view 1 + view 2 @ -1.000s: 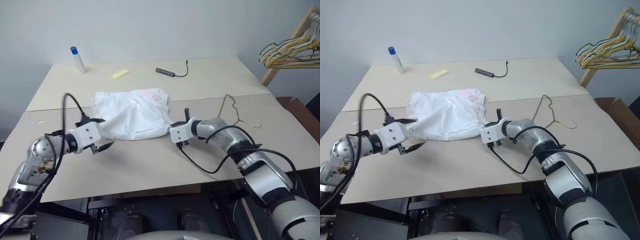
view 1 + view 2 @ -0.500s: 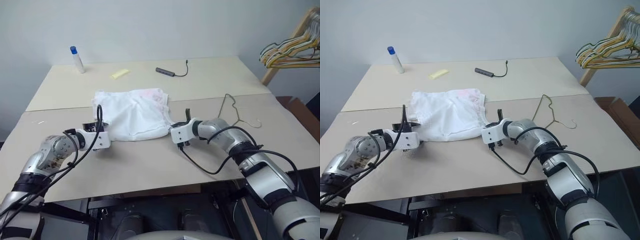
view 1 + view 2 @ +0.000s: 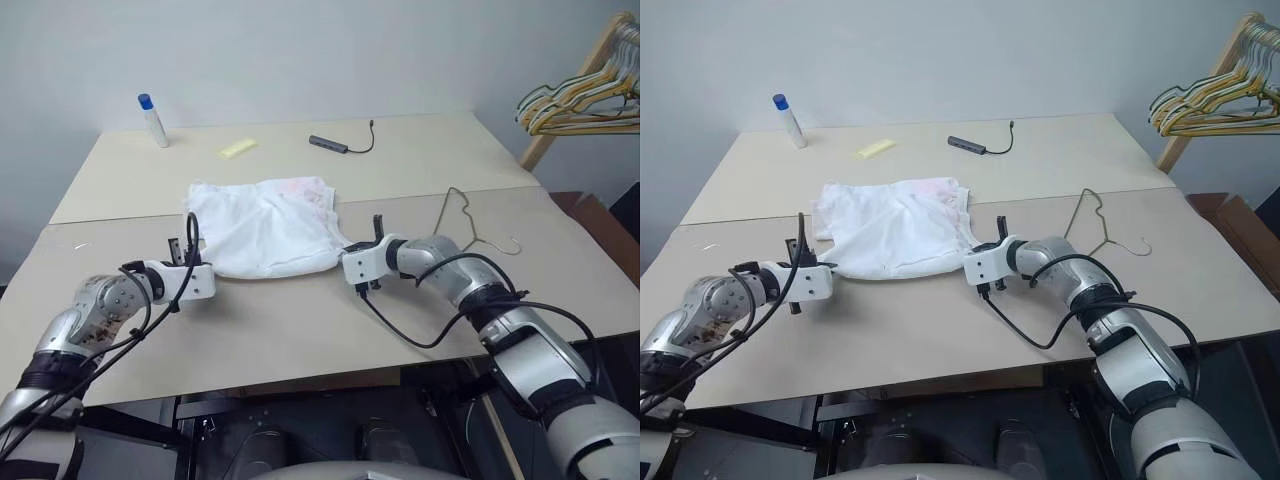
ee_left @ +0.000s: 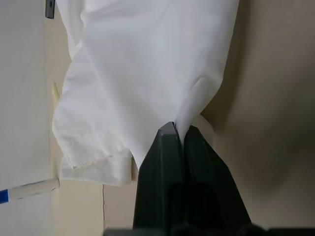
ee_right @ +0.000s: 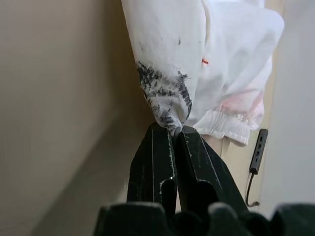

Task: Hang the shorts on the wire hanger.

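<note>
We see a beige desk split by 1 seam running side to side. The white shorts lie mid-desk across that seam. The wire hanger rests toward the right edge. Near the far edge sit a blue-capped bottle, a yellow scrap and a dark cabled adapter.

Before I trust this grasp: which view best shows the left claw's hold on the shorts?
The left wrist view: the left claw is shut on a corner of the shorts, cloth pinched between its fingertips. The head views show that claw at the shorts' near left corner, the pinch itself too small to judge.
</note>
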